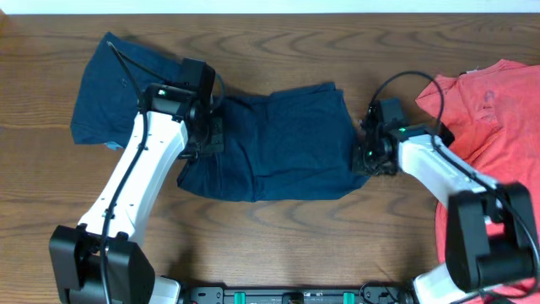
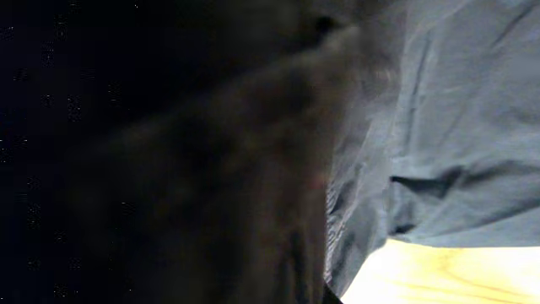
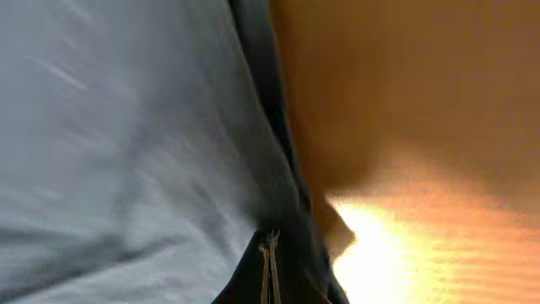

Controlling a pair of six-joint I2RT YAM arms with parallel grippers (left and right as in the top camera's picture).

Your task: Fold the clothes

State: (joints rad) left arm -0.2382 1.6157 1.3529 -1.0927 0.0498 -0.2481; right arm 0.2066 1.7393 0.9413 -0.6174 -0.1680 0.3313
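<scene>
Shorts of dark navy blue cloth (image 1: 278, 143) lie spread across the middle of the brown wooden desk (image 1: 278, 245), a second dark navy garment (image 1: 105, 89) bunched at far left and a coral-red shirt (image 1: 494, 110) at the right. The left tool (image 1: 208, 139) is raised at the shorts' left edge, the right tool (image 1: 369, 156) down at their right edge. The right one is clamped shut. Whether the left is apart or clamped, I cannot tell.

Overhead view is looking evenly lit and sharp, with only soft shadows falling on the table (image 1: 278, 236). Left wrist cam is struggling: over half the frame is sitting in blurry near-black (something way too close to the lens). The navy shorts (image 2: 456, 101) are coming through clearer, and the table strip is blowing out pale yellow. Right wrist view is smearing everything soft, with hot glare glowing on the wood.
</scene>
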